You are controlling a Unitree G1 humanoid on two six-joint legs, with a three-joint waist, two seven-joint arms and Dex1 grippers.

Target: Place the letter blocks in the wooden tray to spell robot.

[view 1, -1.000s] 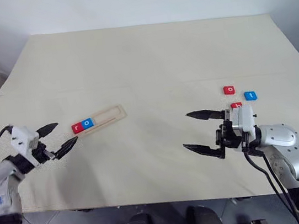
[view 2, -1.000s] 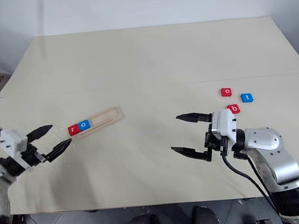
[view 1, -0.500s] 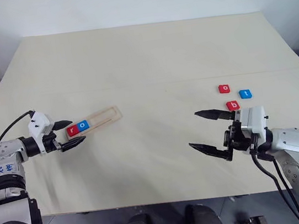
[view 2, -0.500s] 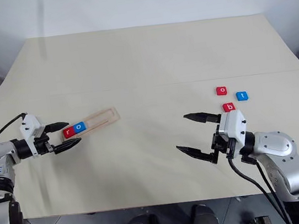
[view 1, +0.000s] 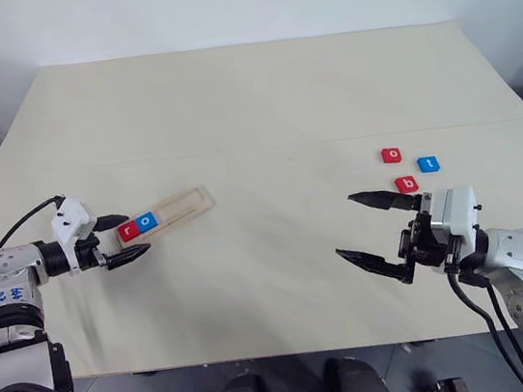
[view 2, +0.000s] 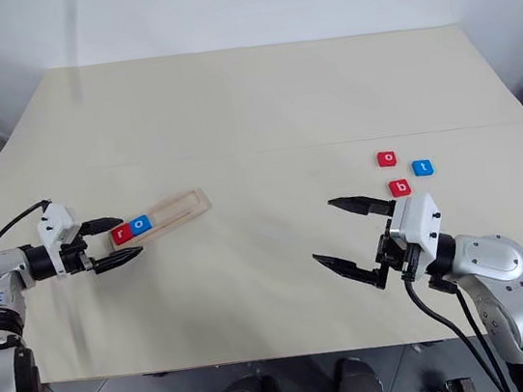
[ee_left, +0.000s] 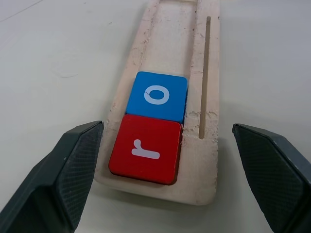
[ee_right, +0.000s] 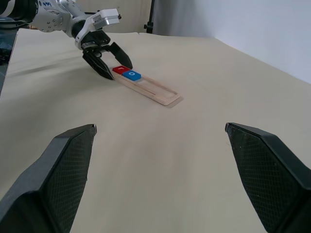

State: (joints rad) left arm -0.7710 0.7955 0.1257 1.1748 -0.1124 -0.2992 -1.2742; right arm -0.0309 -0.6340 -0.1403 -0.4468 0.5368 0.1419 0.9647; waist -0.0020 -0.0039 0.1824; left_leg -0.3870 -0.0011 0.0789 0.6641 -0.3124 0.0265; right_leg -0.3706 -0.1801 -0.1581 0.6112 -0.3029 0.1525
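On the cream tabletop (view 1: 248,100) the wooden tray (view 1: 180,207) lies at about nine o'clock from the table's middle, with a red "r" block (view 1: 130,229) and a blue "o" block (view 1: 147,221) seated touching at its near-left end; the rest of the slot is empty. Three blocks wait loose at about three o'clock: a red "o" block (view 1: 391,154), a blue "t" block (view 1: 429,164) and a red "b" block (view 1: 406,183), near one another but apart.

The left gripper (view 1: 123,238) sits at the tray's "r" end, its fingers spread wide either side of that end and holding nothing; whether they touch the wood I cannot tell. The right gripper (view 1: 376,231) hovers at about four o'clock from the table's middle, fingers fully spread and empty, with the "b" block at its one o'clock.

Two letters look placed, so the "b" seems next. That calls for the right gripper to reach the "b", close on its edges, and carry it across to the slot beside the blue "o".
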